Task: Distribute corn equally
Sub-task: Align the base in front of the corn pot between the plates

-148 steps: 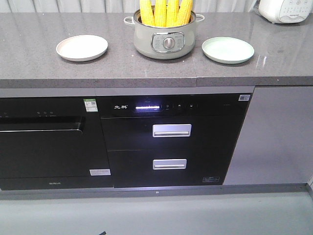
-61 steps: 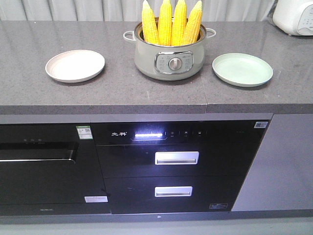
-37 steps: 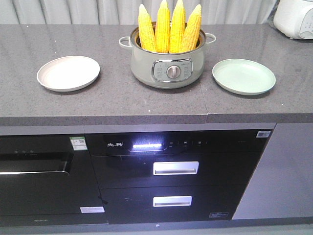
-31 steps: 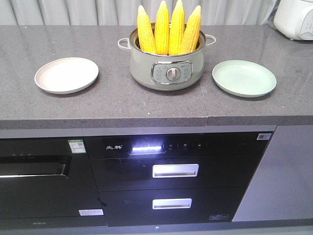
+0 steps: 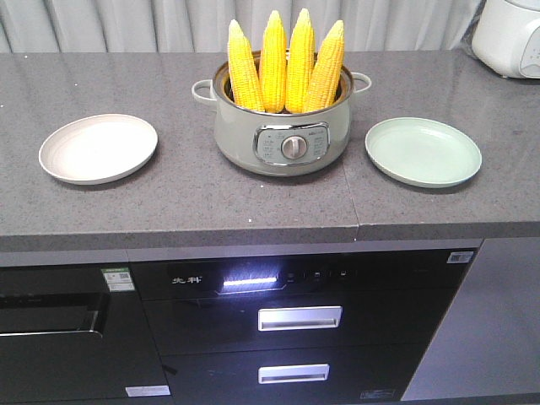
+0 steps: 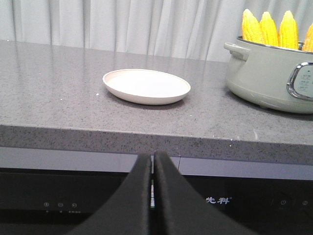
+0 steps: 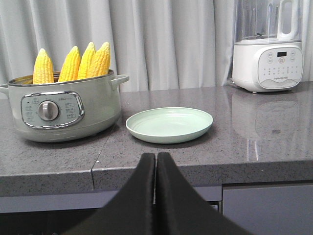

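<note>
1. On the grey speckled stone countertop [image 5: 169,202] stands a pale grey-green round electric pot [image 5: 240,135] with two side handles and a silver dial panel facing the front.
2. Four whole bright yellow corn cobs [image 5: 284,63] stand upright inside that pot, tips pointing up, leaning close together side by side; all of the corn is in the pot.
3. To the pot's left lies a shallow round cream plate [image 5: 98,148], apart from the pot; to its right lies a shallow round mint-green plate [image 5: 423,151], also apart from it; the pot sits between the two.
4. Near the counter's far right corner stands a white blender-like appliance [image 7: 266,63] with a button panel; pale pleated curtains [image 5: 126,25] hang behind the counter.
5. Below the counter edge sits a black built-in drawer unit [image 5: 299,318] with two silver handles and a lit strip.
6. Left gripper [image 6: 152,161]: its black fingers are pressed together, low in front of the counter edge, facing the cream plate; right gripper [image 7: 155,159]: fingers likewise closed against each other, facing the mint-green plate.
</note>
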